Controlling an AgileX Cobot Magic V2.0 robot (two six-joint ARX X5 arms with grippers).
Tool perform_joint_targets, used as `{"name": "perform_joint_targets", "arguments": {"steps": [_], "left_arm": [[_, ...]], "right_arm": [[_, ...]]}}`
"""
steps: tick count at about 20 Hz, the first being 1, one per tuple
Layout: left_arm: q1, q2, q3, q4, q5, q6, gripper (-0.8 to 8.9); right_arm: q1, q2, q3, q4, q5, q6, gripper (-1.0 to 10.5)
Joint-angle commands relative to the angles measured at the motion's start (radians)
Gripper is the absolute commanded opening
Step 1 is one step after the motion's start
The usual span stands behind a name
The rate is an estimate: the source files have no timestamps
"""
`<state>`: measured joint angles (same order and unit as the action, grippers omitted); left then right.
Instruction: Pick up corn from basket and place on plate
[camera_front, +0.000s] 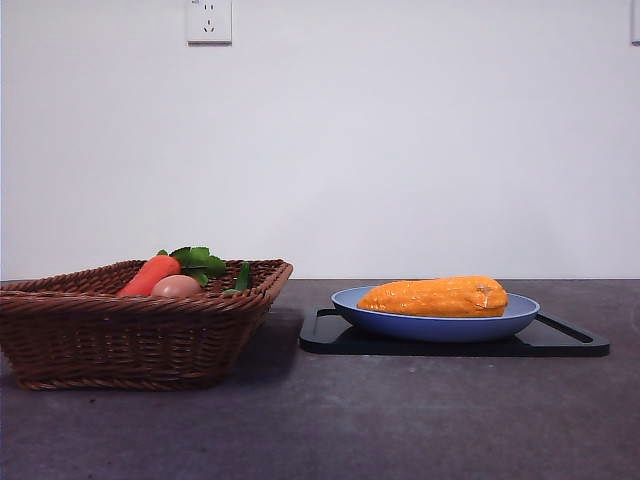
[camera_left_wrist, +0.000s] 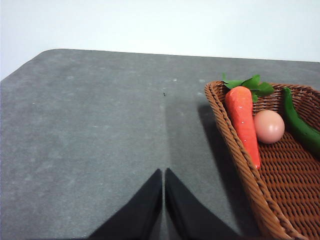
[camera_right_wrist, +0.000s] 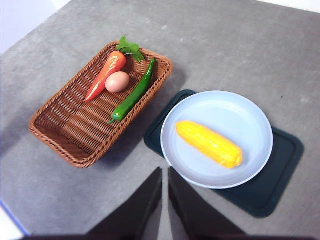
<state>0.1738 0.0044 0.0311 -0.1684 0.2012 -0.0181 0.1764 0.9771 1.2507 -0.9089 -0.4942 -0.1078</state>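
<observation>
The orange-yellow corn (camera_front: 436, 296) (camera_right_wrist: 208, 143) lies on its side in the blue plate (camera_front: 400, 322) (camera_right_wrist: 235, 110), touched by no gripper. To the left stands the brown wicker basket (camera_front: 120, 340) (camera_right_wrist: 60, 135) (camera_left_wrist: 240, 170). My right gripper (camera_right_wrist: 164, 172) hovers high above the table between basket and plate, jaws shut and empty. My left gripper (camera_left_wrist: 163, 174) is shut and empty over bare table beside the basket's outer wall. Neither gripper shows in the front view.
The plate sits on a flat black tray (camera_front: 330, 335) (camera_right_wrist: 280, 170). In the basket lie a red-orange carrot (camera_front: 150, 274) (camera_right_wrist: 106, 74) (camera_left_wrist: 244, 120) with green leaves, a pinkish egg (camera_front: 176, 287) (camera_right_wrist: 117, 81) (camera_left_wrist: 269, 126) and a green pepper (camera_right_wrist: 132, 97) (camera_left_wrist: 302, 127).
</observation>
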Motion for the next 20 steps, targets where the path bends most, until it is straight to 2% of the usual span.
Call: {"name": "perform_joint_targets", "arguments": {"steps": [1, 3, 5, 9, 11, 16, 20], "left_arm": [[0.004, -0.002, -0.028, -0.003, 0.001, -0.005, 0.08], [0.004, -0.002, -0.028, -0.003, 0.001, -0.005, 0.08], [0.004, -0.002, -0.028, -0.003, 0.001, -0.005, 0.08], [0.004, -0.002, -0.028, -0.003, 0.001, -0.005, 0.08], [0.004, -0.002, -0.028, -0.003, 0.001, -0.005, 0.08], [0.004, -0.002, -0.028, -0.003, 0.001, -0.005, 0.08], [0.004, -0.002, -0.028, -0.003, 0.001, -0.005, 0.08]], "right_arm": [[-0.013, -0.010, 0.018, 0.023, 0.039, -0.061, 0.0], [-0.045, -0.061, -0.019, 0.128, 0.087, -0.068, 0.0], [-0.075, -0.146, -0.125, 0.288, 0.080, -0.060, 0.0], [-0.153, -0.388, -0.476, 0.604, 0.079, 0.003, 0.0], [-0.171, -0.496, -0.638, 0.745, 0.111, 0.023, 0.0], [-0.172, -0.662, -0.891, 0.937, 0.235, 0.032, 0.0], [-0.172, -0.761, -1.044, 1.030, 0.278, 0.076, 0.0]]}}
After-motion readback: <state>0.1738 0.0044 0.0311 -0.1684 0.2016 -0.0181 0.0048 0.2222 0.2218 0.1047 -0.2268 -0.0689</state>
